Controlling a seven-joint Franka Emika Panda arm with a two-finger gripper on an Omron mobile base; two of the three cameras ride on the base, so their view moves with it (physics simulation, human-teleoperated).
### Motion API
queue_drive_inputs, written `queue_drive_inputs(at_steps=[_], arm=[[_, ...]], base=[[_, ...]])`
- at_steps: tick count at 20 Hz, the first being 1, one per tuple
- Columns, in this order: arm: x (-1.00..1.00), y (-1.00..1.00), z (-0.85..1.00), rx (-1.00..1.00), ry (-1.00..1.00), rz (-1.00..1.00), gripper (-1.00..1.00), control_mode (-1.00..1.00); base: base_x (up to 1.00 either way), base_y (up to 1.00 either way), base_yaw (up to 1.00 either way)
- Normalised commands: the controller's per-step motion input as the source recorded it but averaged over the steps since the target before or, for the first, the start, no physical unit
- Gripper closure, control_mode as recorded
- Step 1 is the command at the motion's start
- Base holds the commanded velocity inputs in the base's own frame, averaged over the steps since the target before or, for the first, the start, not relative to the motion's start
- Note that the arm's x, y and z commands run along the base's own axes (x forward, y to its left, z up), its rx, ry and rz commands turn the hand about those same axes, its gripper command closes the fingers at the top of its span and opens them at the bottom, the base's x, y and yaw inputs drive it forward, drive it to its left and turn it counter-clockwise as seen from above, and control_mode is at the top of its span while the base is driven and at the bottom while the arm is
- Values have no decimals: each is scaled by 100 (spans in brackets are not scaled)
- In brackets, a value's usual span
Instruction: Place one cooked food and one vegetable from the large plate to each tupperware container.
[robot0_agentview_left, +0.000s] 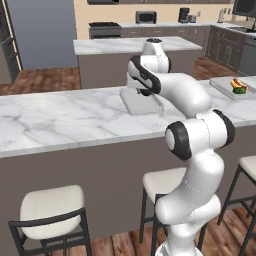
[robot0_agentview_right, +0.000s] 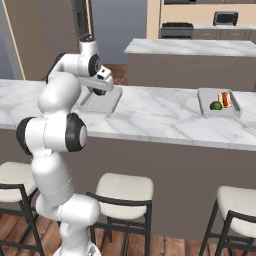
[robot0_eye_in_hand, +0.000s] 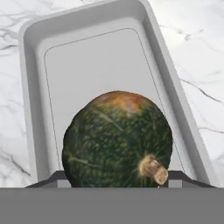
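Note:
A dark green squash (robot0_eye_in_hand: 116, 140) with an orange patch and a tan stem sits between my gripper's (robot0_eye_in_hand: 118, 178) two finger tips, which are shut on its sides. It hangs just above a pale grey tupperware container (robot0_eye_in_hand: 33, 87) whose floor is bare. From the base, that container (robot0_agentview_left: 141, 104) (robot0_agentview_right: 101, 103) lies on the marble counter under my hand (robot0_agentview_right: 102, 80). The other tupperware container (robot0_agentview_left: 226, 87) (robot0_agentview_right: 206, 107) holds a hot dog (robot0_agentview_left: 238, 82) (robot0_agentview_right: 225, 99) and a green vegetable (robot0_agentview_left: 239, 90) (robot0_agentview_right: 216, 105). The large plate is out of view.
A long marble counter (robot0_agentview_left: 60, 120) (robot0_agentview_right: 155, 117) carries both containers, far apart from each other. Stools (robot0_agentview_left: 50, 205) (robot0_agentview_right: 122, 190) stand along its near side. A second island (robot0_agentview_left: 110, 47) and kitchen units stand behind it.

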Motion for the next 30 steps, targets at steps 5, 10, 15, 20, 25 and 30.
queue_drive_inputs(at_steps=[5, 10, 15, 20, 25, 30], arm=[[51, 1, -33, 0, 13, -2, 100, -100], [21, 12, -38, 0, 7, -2, 100, -100], [4, 16, -40, 0, 2, -2, 100, -100], [0, 4, -38, 0, 1, -2, 100, -100], [0, 0, -28, 0, 1, -2, 100, -100], [0, 0, 0, 0, 0, 0, -100, -100]], base=[[0, 0, 0], [0, 0, 0], [0, 0, 0], [0, 0, 0], [0, 0, 0], [0, 0, 0]])
